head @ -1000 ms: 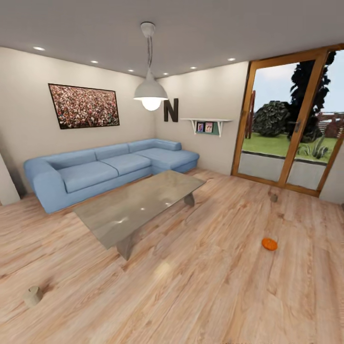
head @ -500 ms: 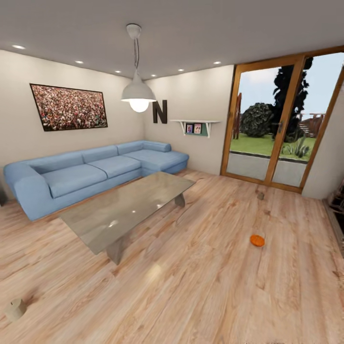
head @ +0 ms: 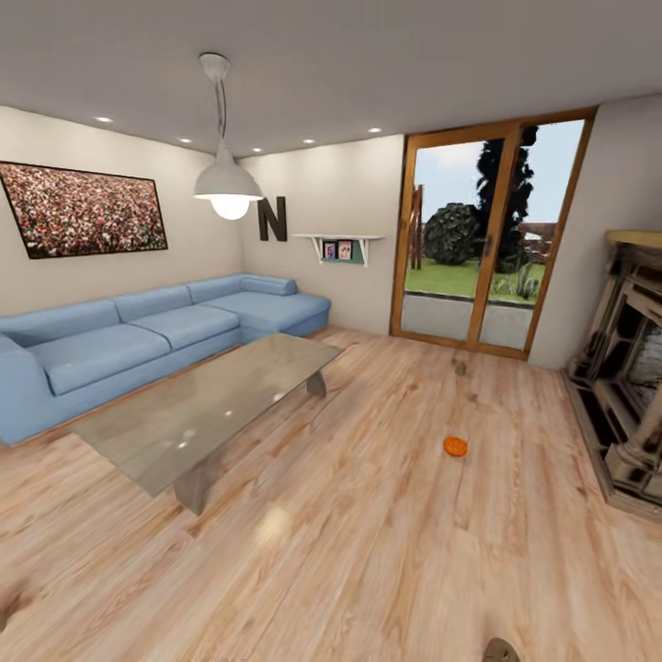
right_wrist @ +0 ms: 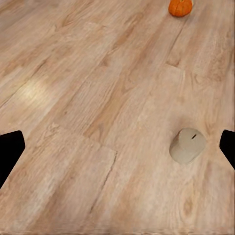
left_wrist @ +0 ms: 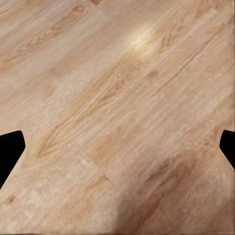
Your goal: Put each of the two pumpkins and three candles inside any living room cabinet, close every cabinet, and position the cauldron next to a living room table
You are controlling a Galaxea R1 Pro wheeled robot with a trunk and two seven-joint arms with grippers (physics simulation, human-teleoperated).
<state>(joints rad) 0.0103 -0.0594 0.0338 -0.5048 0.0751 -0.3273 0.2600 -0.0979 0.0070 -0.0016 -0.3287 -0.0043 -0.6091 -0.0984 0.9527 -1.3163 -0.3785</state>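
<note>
light wood plank floor, cream walls, white ceiling with recessed spots. blue corner sofa along the left wall, framed picture above it. white pendant lamp lit. letter n and small shelf on far wall. wood-framed glass doors to the garden. stone fireplace at right.

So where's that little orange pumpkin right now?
In the head view the pumpkin sits on the wooden floor, right of the coffee table, between it and the stone fireplace, short of the glass doors.
</note>
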